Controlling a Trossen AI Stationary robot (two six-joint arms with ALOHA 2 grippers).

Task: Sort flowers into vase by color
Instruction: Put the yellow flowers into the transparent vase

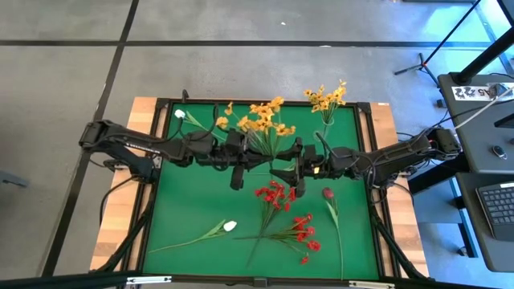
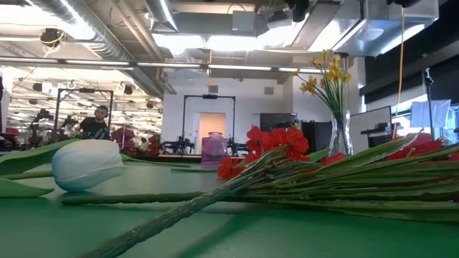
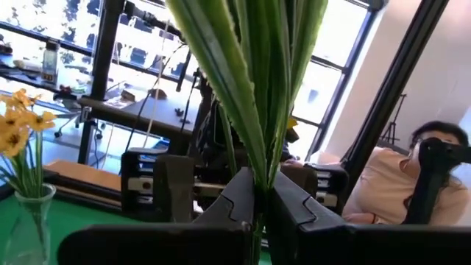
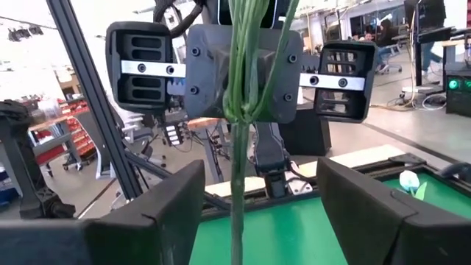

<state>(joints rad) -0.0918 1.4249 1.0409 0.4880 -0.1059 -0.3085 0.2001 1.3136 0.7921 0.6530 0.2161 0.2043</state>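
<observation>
My left gripper (image 1: 269, 158) is over the table's middle, shut on a yellow-orange blossom spray (image 1: 261, 120). My right gripper (image 1: 295, 168) faces it, open. Its fingers (image 4: 165, 210) stand on either side of the spray's lower stem (image 4: 237, 191) without touching it. A glass vase (image 1: 325, 112) at the far right holds yellow-orange sprays. It also shows in the low view (image 2: 341, 132). Two red sprays (image 1: 277, 197), a dark pink-red tulip (image 1: 328, 193) and a white tulip (image 1: 230, 226) lie flat on the mat. Another white tulip (image 1: 180, 114) lies at the far left. My left gripper pinches the spray's bundle of green stems (image 3: 257, 173) between its two fingers, below the blossoms. The fingers come level from the table's left and lie across the stems. The spray is lifted clear and leans toward the far edge. Its lower stem hangs below the fingers.
The green mat (image 1: 185, 201) has a raised black frame around it. Free room lies at the mat's middle left. A person sits beyond the table in the left wrist view (image 3: 390, 184). A desk with a keyboard (image 1: 498, 205) stands to the right.
</observation>
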